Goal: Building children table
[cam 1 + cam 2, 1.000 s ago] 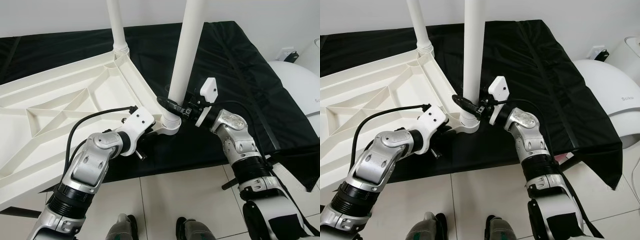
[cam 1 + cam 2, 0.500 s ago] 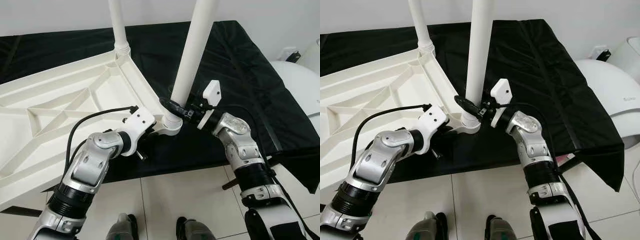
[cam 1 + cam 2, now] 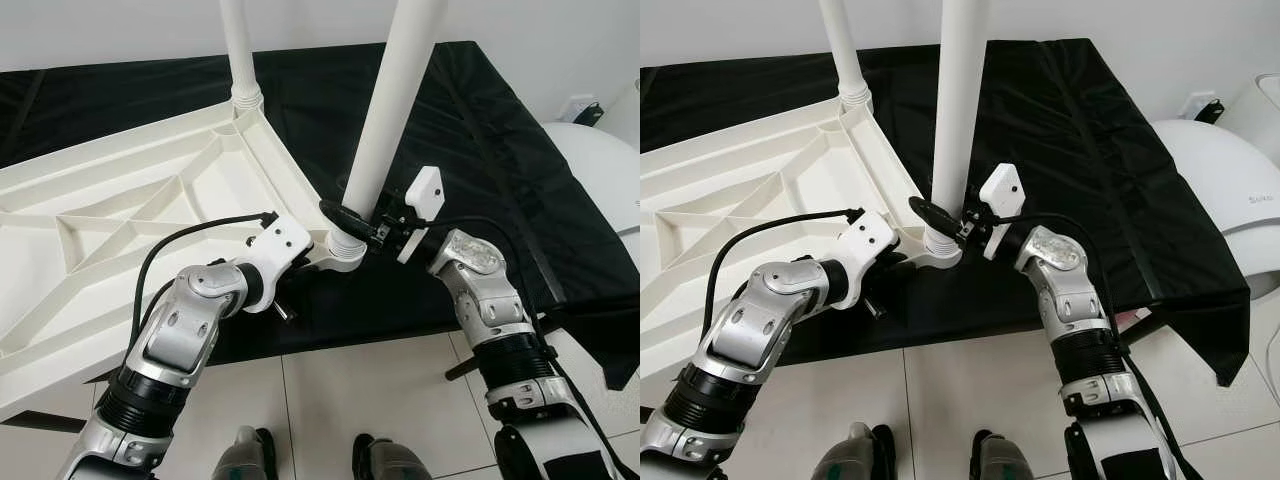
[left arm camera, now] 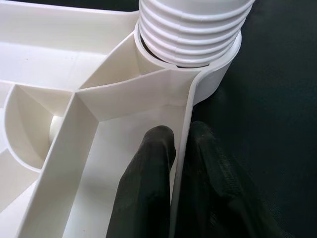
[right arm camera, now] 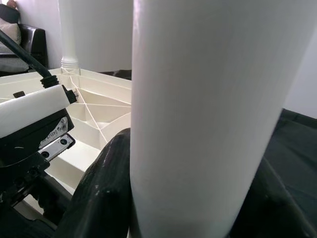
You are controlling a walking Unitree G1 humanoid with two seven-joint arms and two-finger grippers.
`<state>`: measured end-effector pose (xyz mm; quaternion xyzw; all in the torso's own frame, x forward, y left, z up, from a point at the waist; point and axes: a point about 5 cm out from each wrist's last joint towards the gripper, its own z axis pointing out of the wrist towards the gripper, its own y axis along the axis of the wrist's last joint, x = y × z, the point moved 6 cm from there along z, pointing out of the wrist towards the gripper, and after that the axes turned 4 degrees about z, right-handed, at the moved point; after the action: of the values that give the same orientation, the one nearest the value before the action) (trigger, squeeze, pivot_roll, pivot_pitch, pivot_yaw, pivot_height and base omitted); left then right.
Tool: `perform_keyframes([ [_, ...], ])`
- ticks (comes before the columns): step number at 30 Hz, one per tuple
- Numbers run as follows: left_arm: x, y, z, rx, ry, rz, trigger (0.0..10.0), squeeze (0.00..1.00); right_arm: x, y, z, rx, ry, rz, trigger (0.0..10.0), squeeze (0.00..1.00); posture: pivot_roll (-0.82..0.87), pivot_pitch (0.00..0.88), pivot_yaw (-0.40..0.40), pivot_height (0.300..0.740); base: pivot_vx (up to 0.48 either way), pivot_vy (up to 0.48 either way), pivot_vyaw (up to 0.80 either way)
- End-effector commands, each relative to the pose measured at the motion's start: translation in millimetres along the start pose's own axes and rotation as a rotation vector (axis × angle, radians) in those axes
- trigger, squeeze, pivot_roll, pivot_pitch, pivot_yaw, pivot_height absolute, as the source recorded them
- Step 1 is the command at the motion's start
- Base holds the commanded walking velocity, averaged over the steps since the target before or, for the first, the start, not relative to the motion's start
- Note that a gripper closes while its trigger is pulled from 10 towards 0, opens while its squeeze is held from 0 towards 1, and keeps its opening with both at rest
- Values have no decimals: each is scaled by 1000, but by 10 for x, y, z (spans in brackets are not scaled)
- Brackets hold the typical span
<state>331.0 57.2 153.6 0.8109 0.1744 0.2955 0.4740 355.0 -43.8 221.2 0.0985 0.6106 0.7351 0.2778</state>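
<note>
Left gripper [image 4: 173,193]: pinching the tabletop [image 3: 120,200] rim wall between its jaws.
Right gripper [image 5: 188,198]: clamped around the near leg [image 3: 392,100].
Progress: far leg [image 3: 238,45] seated; near leg threaded partway into its socket [image 4: 218,74].

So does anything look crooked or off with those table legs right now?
Yes. The near leg leans away from its corner socket, with several screw threads exposed above the rim, so it is not fully seated. The far leg stands straighter. The right gripper holds the near leg; the left gripper pinches the tabletop's edge wall.
</note>
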Motion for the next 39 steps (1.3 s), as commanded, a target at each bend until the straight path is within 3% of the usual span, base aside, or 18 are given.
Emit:
perform_keyframes([
  [1,55,148,-9,-47,59,23,10000,0,212,-181,41,52,67,52,10000,0,-75,167,-3,740,0,0,0],
  [25,51,150,-8,-47,61,21,10000,0,99,-197,29,20,-160,68,10000,0,-81,176,-5,740,0,0,0],
  [39,63,163,-4,-52,61,22,10000,0,106,-168,17,0,-233,55,10000,0,-86,178,-2,740,0,0,0],
])
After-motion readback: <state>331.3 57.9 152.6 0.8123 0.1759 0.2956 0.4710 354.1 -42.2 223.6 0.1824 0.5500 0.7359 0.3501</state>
